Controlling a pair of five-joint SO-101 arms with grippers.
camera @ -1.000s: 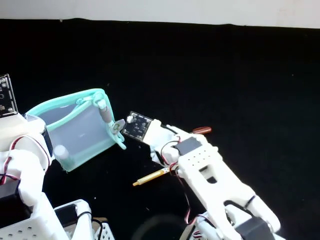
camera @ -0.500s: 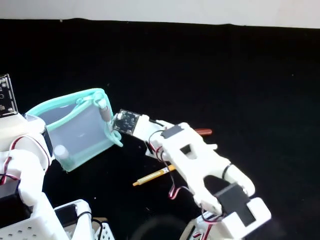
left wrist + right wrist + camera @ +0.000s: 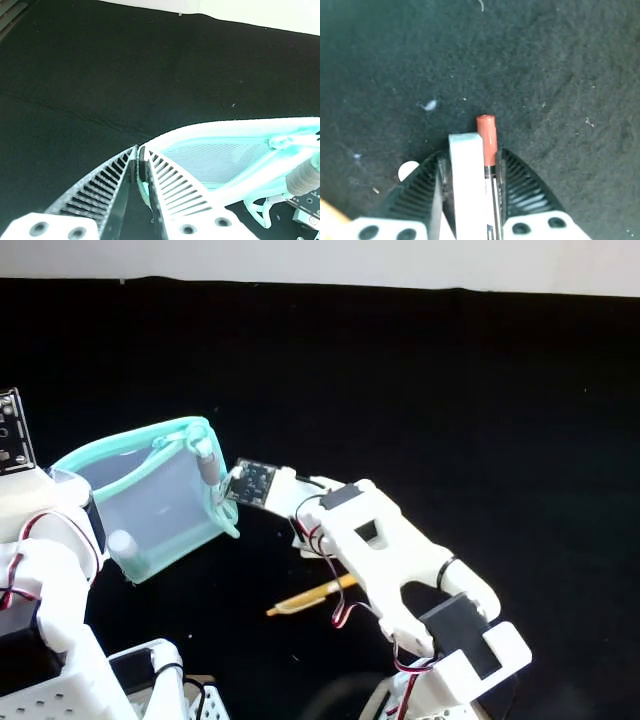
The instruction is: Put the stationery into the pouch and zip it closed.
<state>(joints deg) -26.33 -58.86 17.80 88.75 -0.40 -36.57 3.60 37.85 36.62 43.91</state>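
Left hand (image 3: 139, 152) pinches the soft, floppy-looking pouch (image 3: 215, 160) by its rim; right hand (image 3: 470, 155) clamps a light, stiff, likely slippery pen (image 3: 487, 132) just below its cap.

**Matt cloth, soft plastic, ribbed fingers**

The table's black cloth (image 3: 450, 390) looks matt and fuzzy, flecked with lint. The pouch (image 3: 160, 495) is translucent, finely ribbed soft plastic with smooth teal trim. The left gripper (image 3: 139, 150) and right gripper (image 3: 470, 156) are ribbed hard plastic. The red-capped pen (image 3: 486, 132) is smooth and glossy.
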